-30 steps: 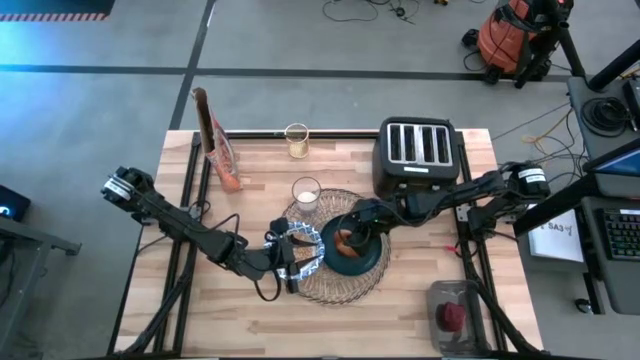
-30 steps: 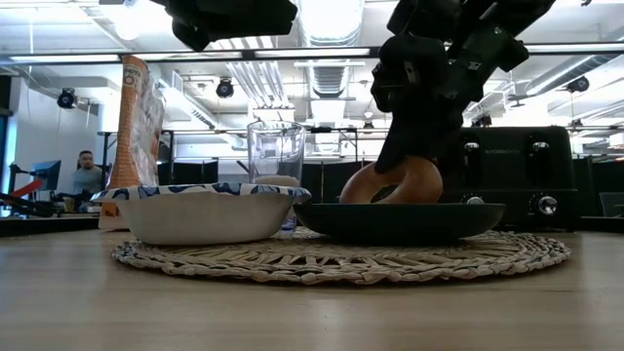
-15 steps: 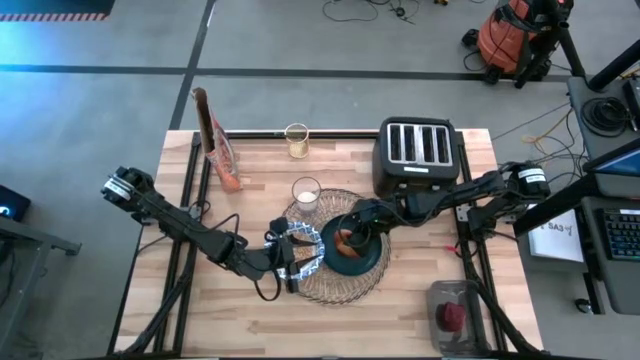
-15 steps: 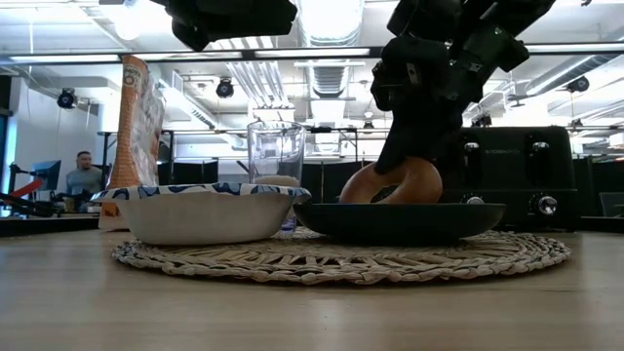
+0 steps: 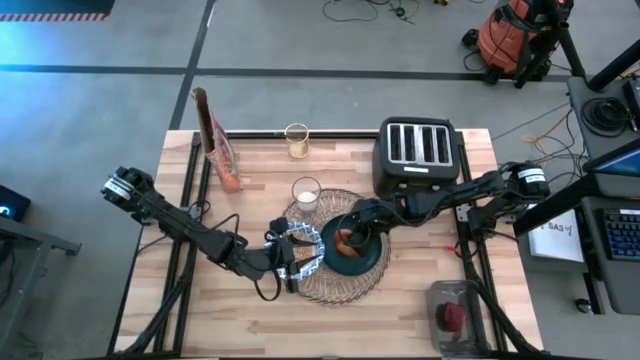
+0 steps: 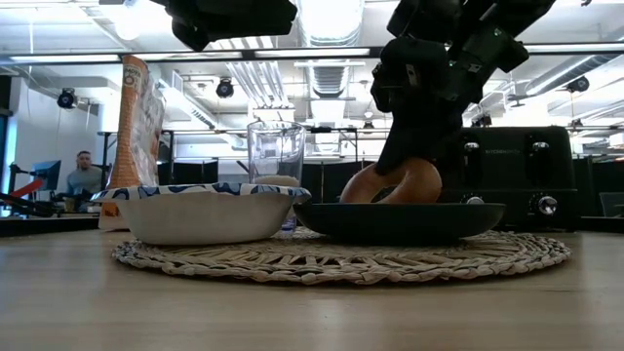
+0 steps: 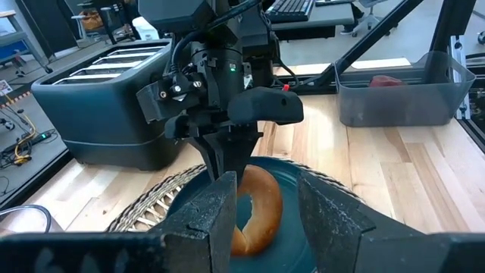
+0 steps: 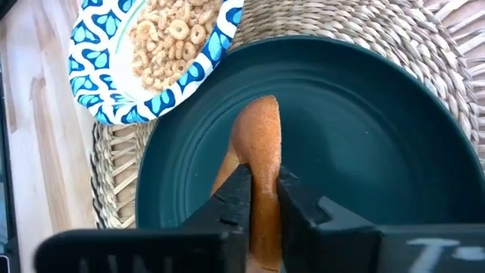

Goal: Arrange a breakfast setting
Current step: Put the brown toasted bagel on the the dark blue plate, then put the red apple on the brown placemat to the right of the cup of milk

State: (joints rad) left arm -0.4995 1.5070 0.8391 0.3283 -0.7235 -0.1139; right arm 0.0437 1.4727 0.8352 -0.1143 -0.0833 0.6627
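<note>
While pinching the bagel (image 8: 259, 152), right jaws are above the plate (image 8: 364, 152).

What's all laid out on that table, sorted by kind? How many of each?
Dishes: 2, plate, cereal bowl
Glasses: 2, clear glass, amber jar
Food: 3, bagel, cereal bag, red fruit
Placemat: 1
Toaster: 1
Bin: 1
Total: 10

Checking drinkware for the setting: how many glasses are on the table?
2. One clear glass stands on the placemat behind the bowl. A second glass stands off the mat near the table's far edge, beside the toaster. None looks hidden.
</note>
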